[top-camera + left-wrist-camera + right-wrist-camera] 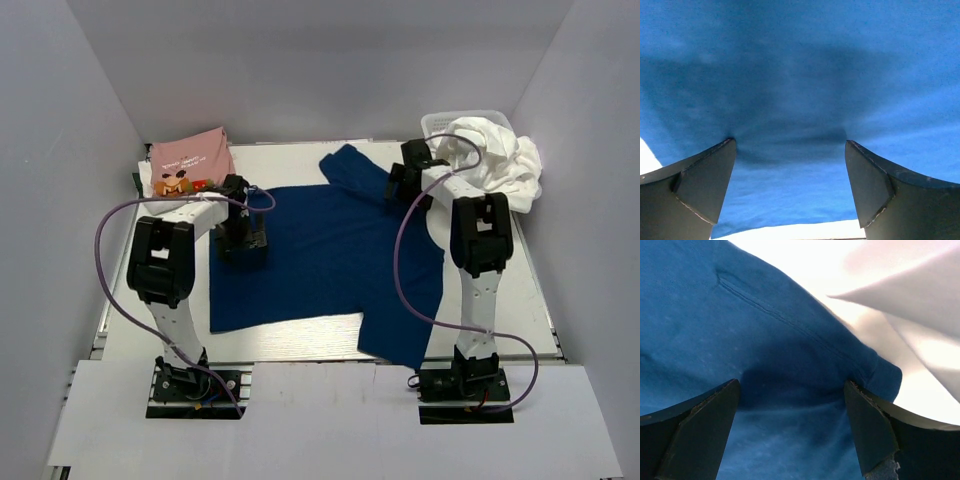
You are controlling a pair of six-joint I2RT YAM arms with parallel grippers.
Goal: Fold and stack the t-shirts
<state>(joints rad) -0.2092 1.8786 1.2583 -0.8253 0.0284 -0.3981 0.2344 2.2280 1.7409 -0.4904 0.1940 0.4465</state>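
The navy blue t-shirt (320, 255) lies spread on the table, one sleeve toward the back, one toward the front right. My left gripper (242, 243) is open with its tips pressed on the shirt's left part; the blue cloth (790, 90) fills the left wrist view between the fingers (700, 185). My right gripper (402, 185) is open over the shirt's back right part near a seam (775, 315). A folded pink shirt with a cartoon print (188, 162) lies at the back left. White shirts (495, 155) are heaped in the basket at the back right.
The white mesh basket (440, 122) stands at the back right corner. Grey walls enclose the table on three sides. Purple cables loop from both arms. A white cloth corner (910, 295) shows next to the right gripper.
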